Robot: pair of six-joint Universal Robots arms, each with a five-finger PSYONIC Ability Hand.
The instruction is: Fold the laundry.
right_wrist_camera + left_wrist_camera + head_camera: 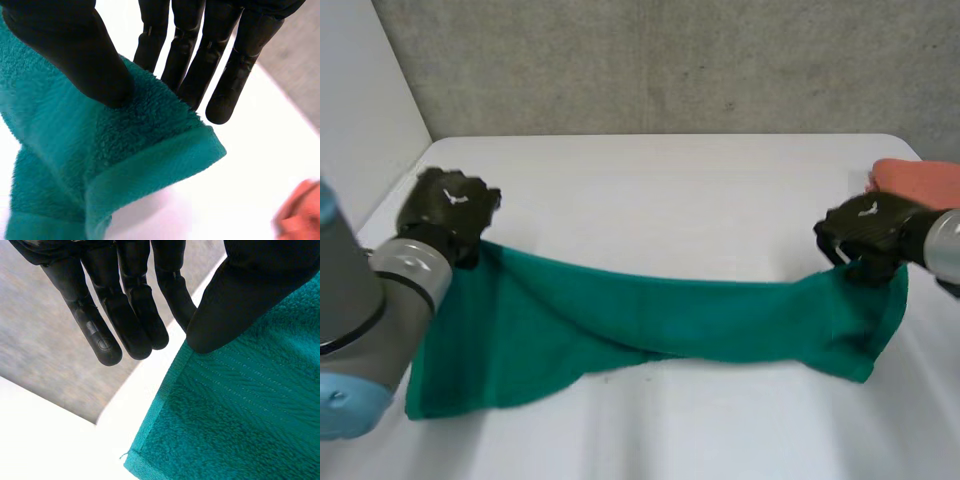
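Stretching between the two hands, the green towel (650, 320) hangs with its lower part trailing on the white table (670, 190). The left hand (448, 205) pinches one upper corner between thumb and straight fingers; the right hand (865, 232) clamps the other the same way. Both holds sit close to the hem, so I'd say a sharp tug could slip a corner free. There's plenty of bare table toward the back, but the right hand is near an orange cloth (918, 182) and the table's right edge, which leaves it little room.
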